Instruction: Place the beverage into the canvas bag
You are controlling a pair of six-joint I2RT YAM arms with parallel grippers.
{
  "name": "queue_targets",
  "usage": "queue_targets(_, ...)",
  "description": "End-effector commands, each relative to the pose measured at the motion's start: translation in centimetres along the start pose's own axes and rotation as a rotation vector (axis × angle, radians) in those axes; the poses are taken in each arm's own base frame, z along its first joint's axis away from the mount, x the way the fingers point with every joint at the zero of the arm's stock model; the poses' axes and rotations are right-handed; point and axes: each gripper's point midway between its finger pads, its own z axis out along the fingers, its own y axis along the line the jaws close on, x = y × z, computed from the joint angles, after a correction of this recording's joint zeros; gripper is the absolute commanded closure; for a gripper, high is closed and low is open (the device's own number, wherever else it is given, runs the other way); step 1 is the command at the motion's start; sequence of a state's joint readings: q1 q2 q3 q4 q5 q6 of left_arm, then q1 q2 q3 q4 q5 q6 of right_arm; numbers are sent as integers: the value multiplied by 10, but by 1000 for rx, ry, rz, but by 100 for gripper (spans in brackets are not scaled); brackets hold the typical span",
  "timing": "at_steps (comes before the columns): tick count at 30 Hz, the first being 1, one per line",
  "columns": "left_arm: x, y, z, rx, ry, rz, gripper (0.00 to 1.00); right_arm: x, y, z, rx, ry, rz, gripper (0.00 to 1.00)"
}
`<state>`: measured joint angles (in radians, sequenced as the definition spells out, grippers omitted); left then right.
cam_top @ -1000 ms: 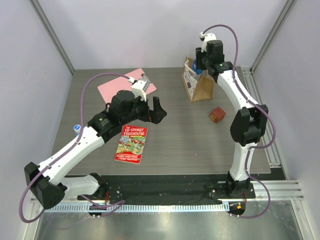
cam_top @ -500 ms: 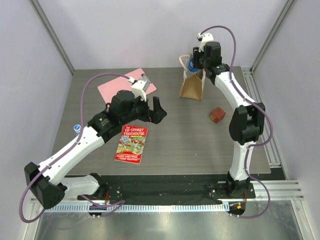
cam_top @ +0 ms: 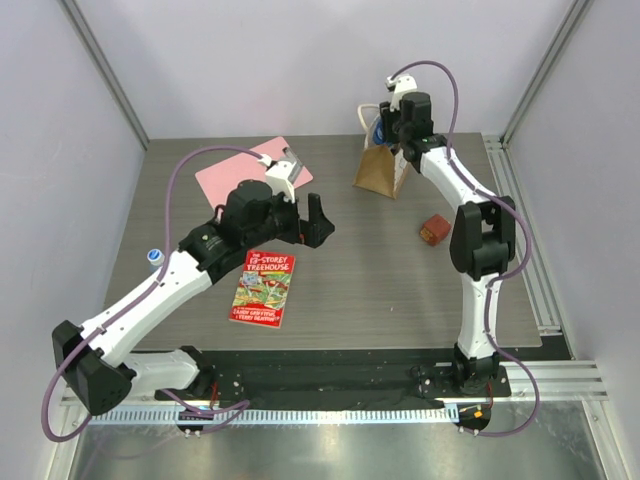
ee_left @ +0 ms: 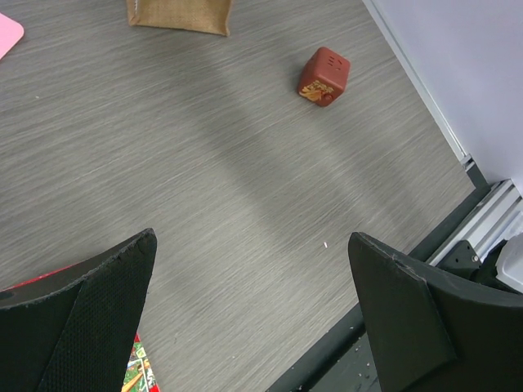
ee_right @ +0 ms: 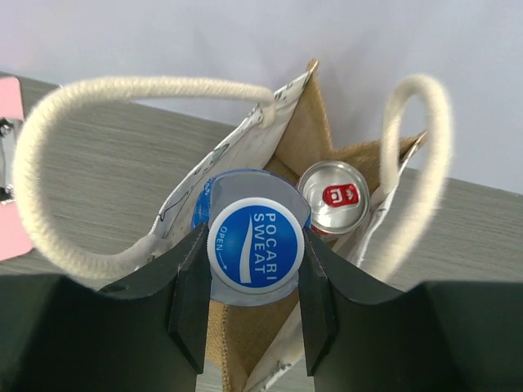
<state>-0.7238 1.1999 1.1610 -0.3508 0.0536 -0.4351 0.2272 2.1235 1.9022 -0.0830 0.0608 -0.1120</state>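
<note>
The beverage [ee_right: 256, 239], a bottle with a blue and white cap, hangs upright over the open mouth of the canvas bag [ee_right: 306, 135]. My right gripper [ee_right: 253, 245] is shut on the bottle just below the cap. The bottle's lower part sits inside the bag's rim, between the cream loop handles [ee_right: 122, 90]. A silver can [ee_right: 333, 196] stands in the bag beside it. From above, the tan bag [cam_top: 380, 172] stands at the back of the table under my right gripper [cam_top: 392, 128]. My left gripper [cam_top: 300, 225] hovers open over the table, holding nothing.
A red cube [cam_top: 434, 229] lies right of the bag, also seen as the red cube [ee_left: 324, 76]. A picture book [cam_top: 263, 287] lies under the left arm. A pink clipboard [cam_top: 240, 172] rests at the back left. A small bottle [cam_top: 154, 255] sits at the left edge.
My right gripper has moved left and down with the bottle. The bag has shifted left with it and turned, so its white panel faces right. The left arm has barely moved.
</note>
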Motion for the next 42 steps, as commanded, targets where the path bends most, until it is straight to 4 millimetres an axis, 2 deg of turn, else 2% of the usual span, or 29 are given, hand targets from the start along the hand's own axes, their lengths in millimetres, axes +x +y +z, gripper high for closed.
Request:
queue_targets(1,-14,3,8,-35,-38,-21,0,-111,-13,-20,49,-334,2,99)
queue_targets(2,-15,10,12,-73,-42,-34,0,-113,-14,-19,47,-345,4,99)
queue_targets(4,-30,12,15,-116,-73,-72,0,-117,-12,-19,43,-361,1,99)
queue_targets(5,-28,18,26,-144,-63,-85,0,-119,-12,-18,40,-372,-1,99)
queue_targets(6,-39,15,29,-145,-90,-100,0,-122,-11,-18,36,-383,-1,99)
queue_targets(7,-46,20,37,-179,-122,-107,0,-123,-11,-17,36,-388,1,99)
queue_targets(8,-42,27,53,-208,-111,-111,0,-125,-10,-16,32,-394,3,99)
queue_targets(10,-55,36,72,-257,-151,-104,0,-122,-7,-13,16,-393,9,99)
queue_targets(11,-41,46,95,-288,-113,-92,0,-120,-6,-12,15,-393,9,99)
queue_targets(13,-55,45,114,-282,-132,-75,0,-118,-6,-12,15,-393,14,99)
queue_targets(14,-52,49,127,-275,-116,-71,0,-120,-7,-14,16,-402,14,99)
queue_targets(15,-55,53,147,-279,-110,-72,1,-113,-6,-13,15,-392,15,99)
queue_targets(17,-57,58,167,-244,-87,-105,4,-113,-4,-16,6,-394,7,99)
queue_targets(18,-56,59,186,-217,-73,-113,7,-113,-4,-17,2,-393,7,99)
queue_targets(20,-73,59,202,-148,-107,-103,13,-112,-4,-18,1,-390,11,99)
queue_targets(21,-61,69,218,-151,-91,-83,16,-114,-4,-19,-2,-393,12,99)
queue_targets(22,-71,70,227,-127,-142,-55,17,-113,-2,-20,-12,-388,11,99)
queue_targets(24,-75,91,247,-140,-204,-2,20,-114,-3,-20,-14,-388,22,99)
queue_targets(26,-78,109,260,-141,-250,21,26,-116,5,-22,-52,-392,26,99)
queue_targets(27,-94,107,265,-99,-332,70,37,-117,4,-23,-55,-394,34,99)
queue_targets(28,-84,110,276,-57,-340,83,40,-117,7,-22,-65,-393,36,99)
queue_targets(29,-91,120,279,-39,-378,77,41,-119,7,-22,-74,-395,35,99)
queue_targets(30,-105,118,280,6,-446,51,42,-119,9,-22,-82,-396,37,99)
queue_targets(31,-105,114,285,57,-449,47,41,-118,10,-21,-87,-385,42,99)
queue_targets(35,-104,144,324,32,-457,28,38,-118,13,-20,-103,-386,59,99)
queue_targets(38,-100,138,344,123,-466,34,38,-118,14,-18,-118,-384,61,99)
queue_targets(40,-99,130,350,180,-471,39,39,-117,11,-17,-119,-380,65,99)
queue_targets(41,-106,122,349,215,-484,48,41,-121,12,-18,-123,-388,72,99)
queue_targets(42,-102,121,352,232,-484,53,45,-118,11,-16,-127,-382,75,99)
